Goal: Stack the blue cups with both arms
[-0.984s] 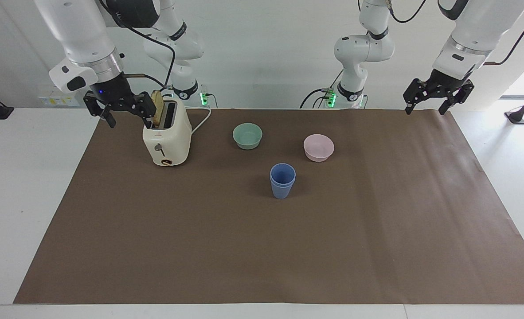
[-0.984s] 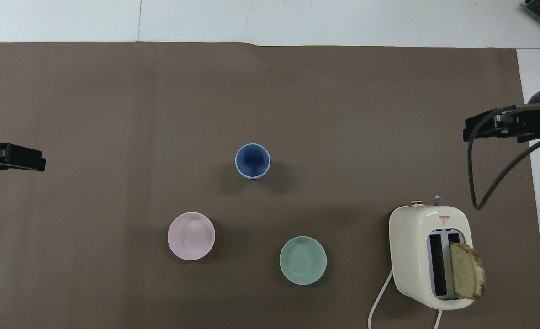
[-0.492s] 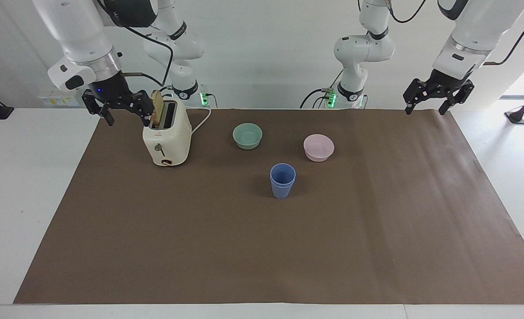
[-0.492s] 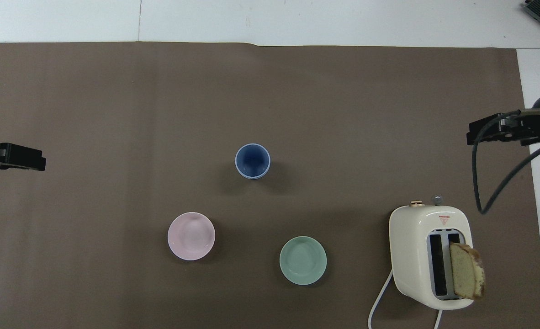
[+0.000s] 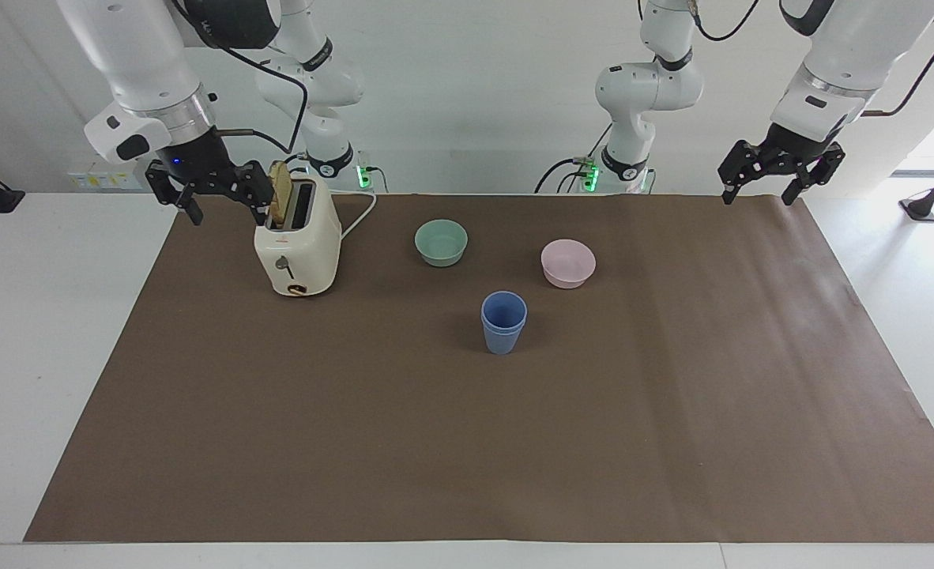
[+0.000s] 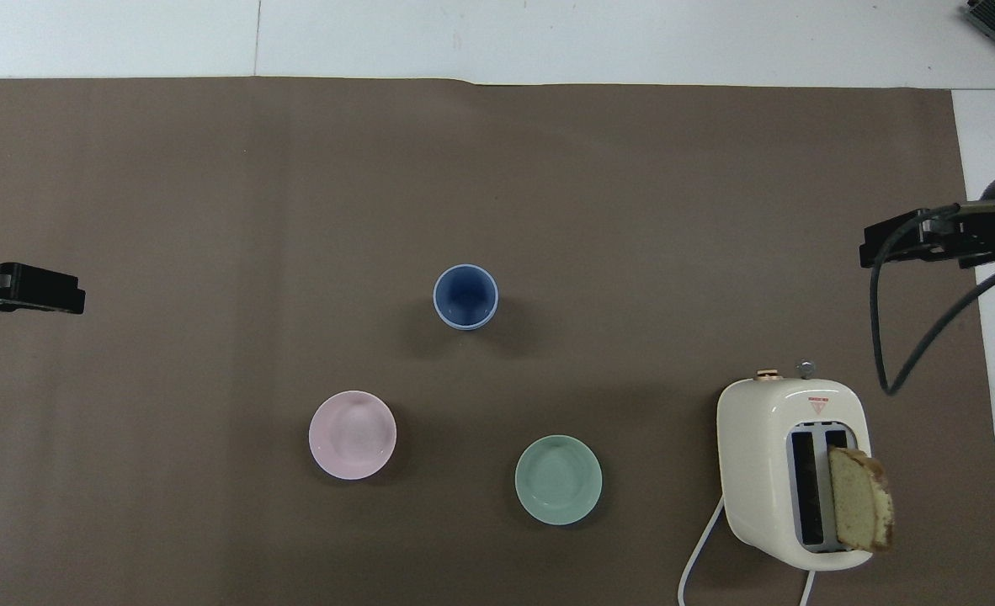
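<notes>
Blue cups nested upright mid-mat. Left gripper and right gripper raised at mat corners, jaws spread, empty.

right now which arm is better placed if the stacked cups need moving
Neither clearly. The blue cups sit nested mid-table; the left gripper and right gripper both hang open at opposite ends, the right beside the toaster.

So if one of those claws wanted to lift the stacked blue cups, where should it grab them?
Probably from straight above. The blue cups stand upright, nested, mouth open, so one finger could dip inside the rim and one stay outside, pinching the wall. The sides taper downward, so a side squeeze might slip. Nothing crowds them; the pink bowl sits apart, nearer the robots.
</notes>
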Motion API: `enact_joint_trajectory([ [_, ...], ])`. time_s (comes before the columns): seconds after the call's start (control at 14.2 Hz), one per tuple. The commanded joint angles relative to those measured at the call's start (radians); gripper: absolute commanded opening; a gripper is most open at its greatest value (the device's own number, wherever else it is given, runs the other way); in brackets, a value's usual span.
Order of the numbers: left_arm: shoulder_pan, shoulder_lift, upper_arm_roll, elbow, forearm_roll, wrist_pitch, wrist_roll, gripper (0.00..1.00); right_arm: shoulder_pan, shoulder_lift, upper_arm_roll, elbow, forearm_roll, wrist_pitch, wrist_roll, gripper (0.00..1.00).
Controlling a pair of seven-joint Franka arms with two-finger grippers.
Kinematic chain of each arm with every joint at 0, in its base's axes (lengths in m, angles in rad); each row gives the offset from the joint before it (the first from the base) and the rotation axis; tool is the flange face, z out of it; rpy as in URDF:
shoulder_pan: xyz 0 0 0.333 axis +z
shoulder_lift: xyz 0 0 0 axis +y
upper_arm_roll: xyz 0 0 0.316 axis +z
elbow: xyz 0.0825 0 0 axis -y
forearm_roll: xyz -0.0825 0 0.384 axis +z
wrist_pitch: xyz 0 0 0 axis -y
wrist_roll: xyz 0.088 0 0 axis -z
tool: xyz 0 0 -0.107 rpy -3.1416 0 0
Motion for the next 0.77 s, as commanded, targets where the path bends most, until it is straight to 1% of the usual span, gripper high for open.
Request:
enact_joint_trajectory([
  [0.0,0.001,-0.021,-0.002,-0.026,-0.008,0.020,-0.004,1.00,-0.014,-0.018,0.010,-0.025,0.019,0.020,-0.026,1.00],
  [0.7,0.015,-0.024,0.001,-0.014,-0.007,0.002,0.002,1.00,-0.011,-0.018,0.010,-0.023,0.017,0.020,-0.023,1.00],
])
